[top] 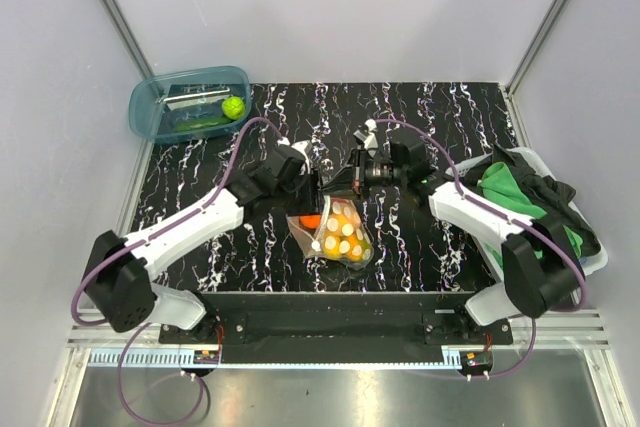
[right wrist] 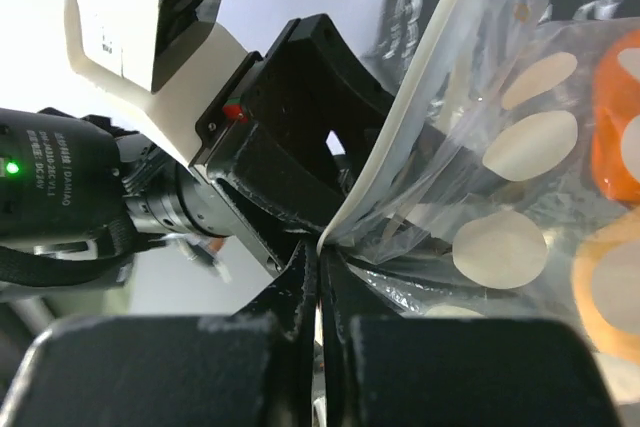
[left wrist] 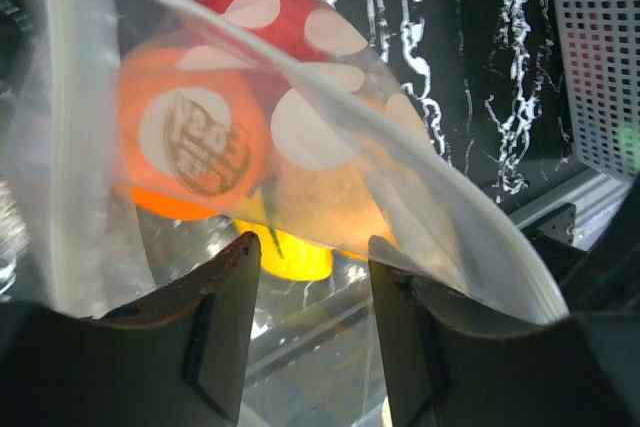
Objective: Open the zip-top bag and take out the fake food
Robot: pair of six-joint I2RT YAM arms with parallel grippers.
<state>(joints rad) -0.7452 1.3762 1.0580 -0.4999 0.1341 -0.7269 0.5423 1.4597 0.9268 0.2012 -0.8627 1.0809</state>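
Top external view showed one zip-top bag (top: 342, 234) just below both jaws, and one blue tub (top: 148, 117) holding one lime-green fruit (top: 233, 106); right gripper (right wrist: 320, 267) was clamped on the bag's lip; left gripper (left wrist: 310, 247) stood apart; several fake food (left wrist: 190, 147) pieces, red, orange and yellow, lay bagged just ahead.

The zip-top bag (top: 338, 232) lies near the middle of the table (top: 450, 127), towards the near edge. Its mouth end is lifted towards the far side. It is clear, crinkled plastic printed with pale round dots, and its white zip rim is pinched in the closed jaws of the right gripper (right wrist: 320, 252). The fake food (left wrist: 135, 182) sits bunched inside: glossy orange, red and yellow pieces. One lime-green piece (top: 233, 107) lies in the blue tub (top: 150, 112) at the far left corner.
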